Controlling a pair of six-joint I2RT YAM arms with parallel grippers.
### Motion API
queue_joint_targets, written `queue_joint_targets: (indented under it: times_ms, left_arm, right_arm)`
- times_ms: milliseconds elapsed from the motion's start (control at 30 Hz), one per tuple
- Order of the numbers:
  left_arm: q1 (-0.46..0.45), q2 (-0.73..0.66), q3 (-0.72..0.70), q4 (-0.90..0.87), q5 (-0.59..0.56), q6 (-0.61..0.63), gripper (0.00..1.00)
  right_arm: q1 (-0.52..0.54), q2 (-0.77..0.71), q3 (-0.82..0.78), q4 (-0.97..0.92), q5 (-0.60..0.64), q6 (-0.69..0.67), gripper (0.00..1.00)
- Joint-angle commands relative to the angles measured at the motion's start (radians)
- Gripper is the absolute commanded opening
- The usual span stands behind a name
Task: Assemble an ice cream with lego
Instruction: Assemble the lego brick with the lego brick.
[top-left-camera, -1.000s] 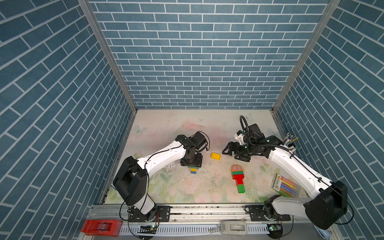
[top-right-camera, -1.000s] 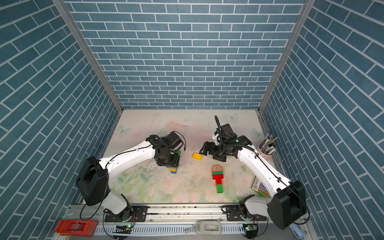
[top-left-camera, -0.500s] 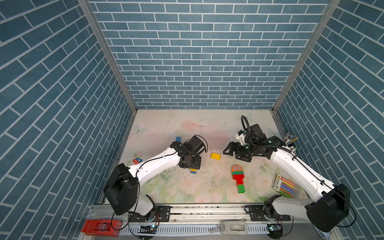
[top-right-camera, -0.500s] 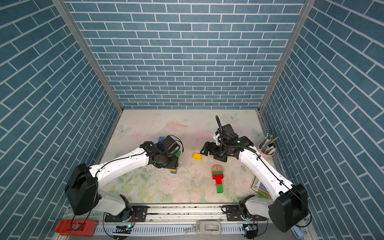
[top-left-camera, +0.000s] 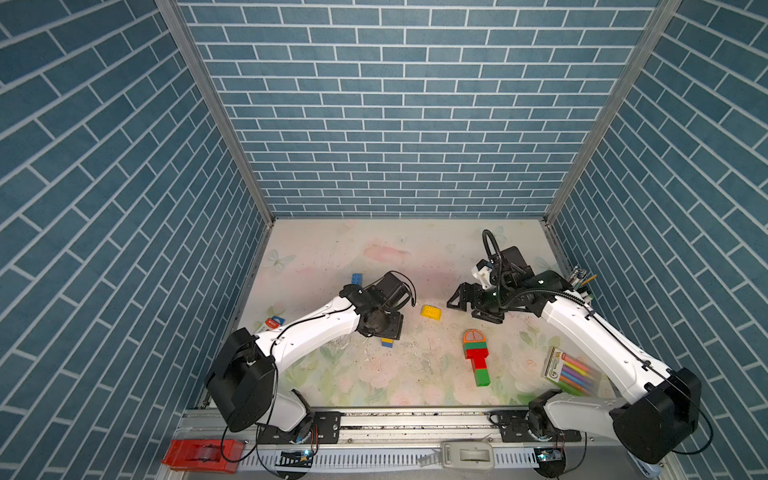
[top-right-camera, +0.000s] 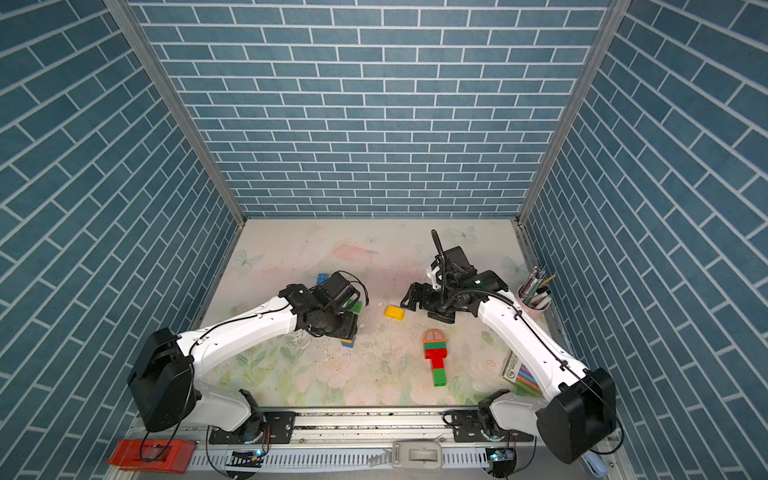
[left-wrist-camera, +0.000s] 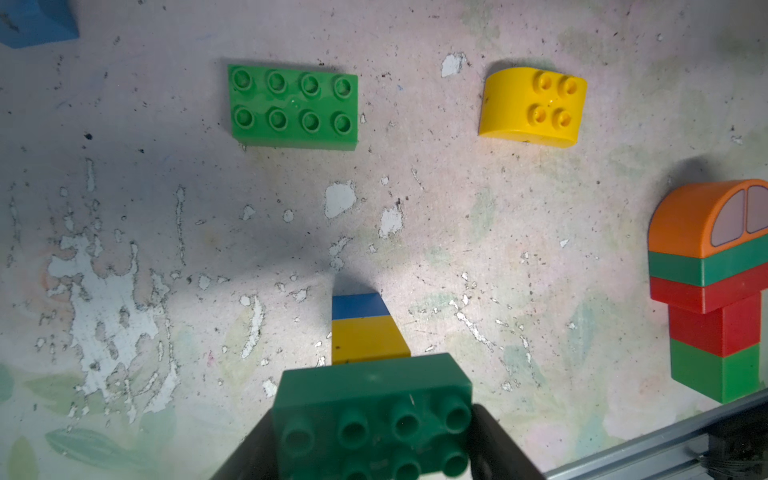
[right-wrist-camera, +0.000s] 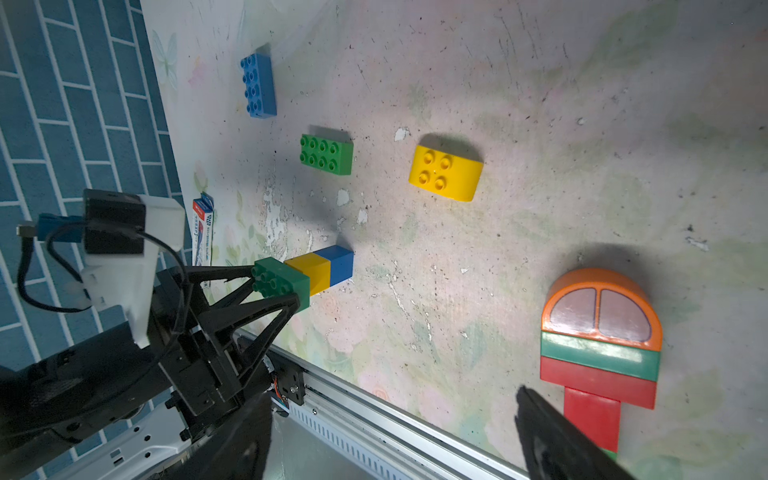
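Note:
My left gripper (left-wrist-camera: 374, 436) is shut on a dark green brick (left-wrist-camera: 374, 415) that carries a yellow brick (left-wrist-camera: 368, 338) and a blue one (left-wrist-camera: 359, 305). This lego stack (right-wrist-camera: 307, 270) hangs upright, low over the mat, left of centre (top-left-camera: 387, 342). The ice cream build (top-left-camera: 476, 357), which has an orange round top and then green, red, red and green bricks, lies flat right of centre (top-right-camera: 434, 361). My right gripper (top-left-camera: 467, 307) hangs open behind it, holding nothing (right-wrist-camera: 399, 449). Loose lego lies nearby: a yellow round-topped piece (top-left-camera: 430, 311), a green oblong brick (left-wrist-camera: 293, 110) and a blue oblong brick (top-left-camera: 356, 278).
A pack of coloured markers (top-left-camera: 571, 370) lies at the right, under my right arm. A pen cup (top-right-camera: 536, 297) stands by the right wall. A small printed box (top-left-camera: 273, 322) sits near the left wall. The red tape dispenser (top-left-camera: 199, 455) rests outside, on the front rail.
My left arm's elbow has swung left and its wrist has turned, uncovering the blue oblong brick behind it. The held stack stays in about the same spot. The right arm has barely moved.

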Motion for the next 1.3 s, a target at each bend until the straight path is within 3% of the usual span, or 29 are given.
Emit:
queue_joint_targets:
  times_ms: [0,500,867,1267]
  left_arm:
    - [-0.01,0.06,-0.009,-0.167,0.064,0.027,0.0]
    - [-0.003,0.037,0.05,-0.167,-0.019,-0.01,0.0]
    - [-0.003,0.012,0.054,-0.133,0.018,-0.046,0.0]
    - [-0.003,-0.038,0.056,-0.126,-0.042,-0.12,0.0]
  right_arm:
    - [0.004,0.011,0.038,-0.028,0.013,-0.024,0.92]
    - [0.004,0.008,0.033,-0.028,0.019,-0.023,0.92]
    - [0.004,0.006,0.028,-0.026,0.019,-0.02,0.92]
    - [0.004,0.009,0.026,-0.022,0.019,-0.019,0.92]
